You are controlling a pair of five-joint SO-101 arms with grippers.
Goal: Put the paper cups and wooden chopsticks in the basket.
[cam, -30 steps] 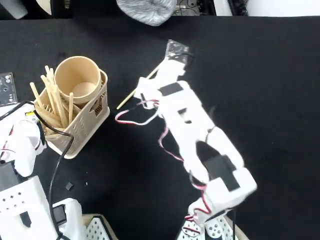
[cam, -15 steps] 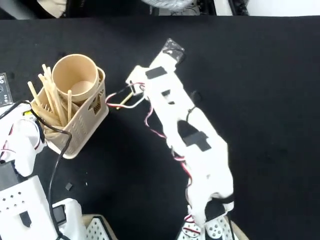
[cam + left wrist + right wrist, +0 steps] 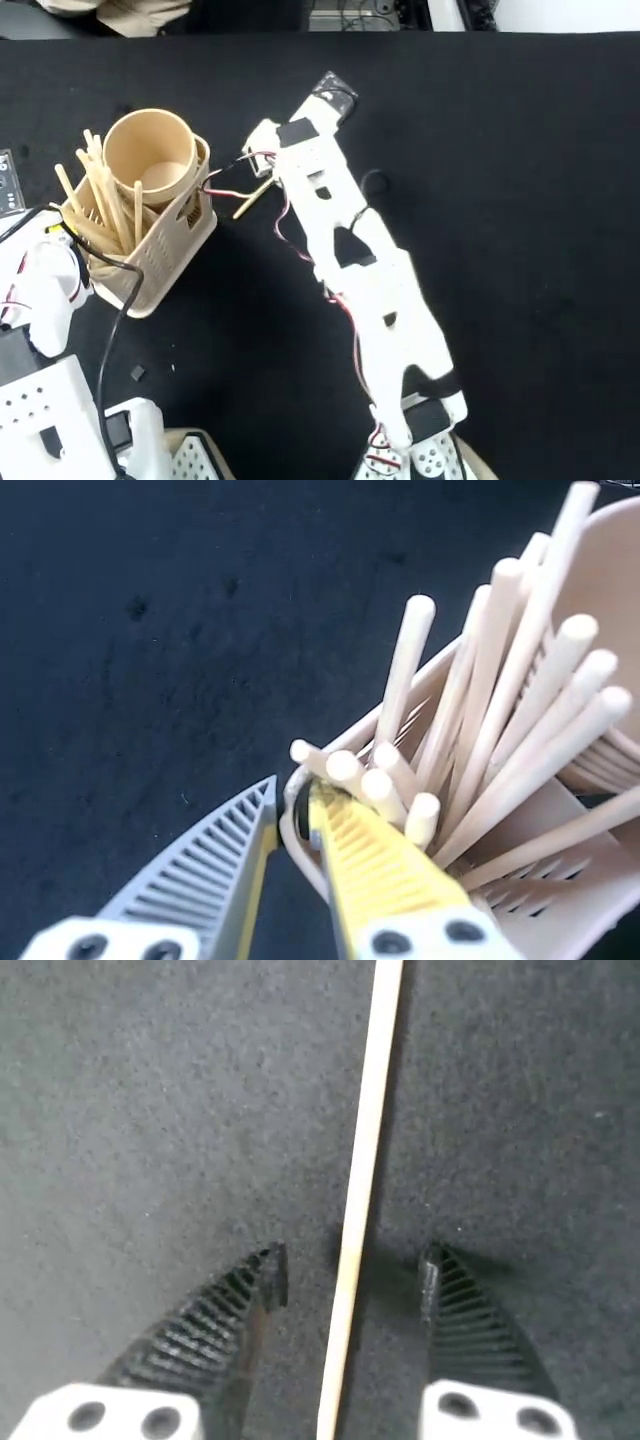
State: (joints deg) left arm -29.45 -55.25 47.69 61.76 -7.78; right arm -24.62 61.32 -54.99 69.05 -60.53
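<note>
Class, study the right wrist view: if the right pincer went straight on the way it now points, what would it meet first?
Probably the wooden chopstick, which lies on the black table midway between the tips of the open right pincer. Depth is unclear, though.

left hand point(image 3: 293, 788) pinching basket point(image 3: 590, 890) rim | right arm point(image 3: 350, 230) outstretched | right hand point(image 3: 353, 1252) spread
</note>
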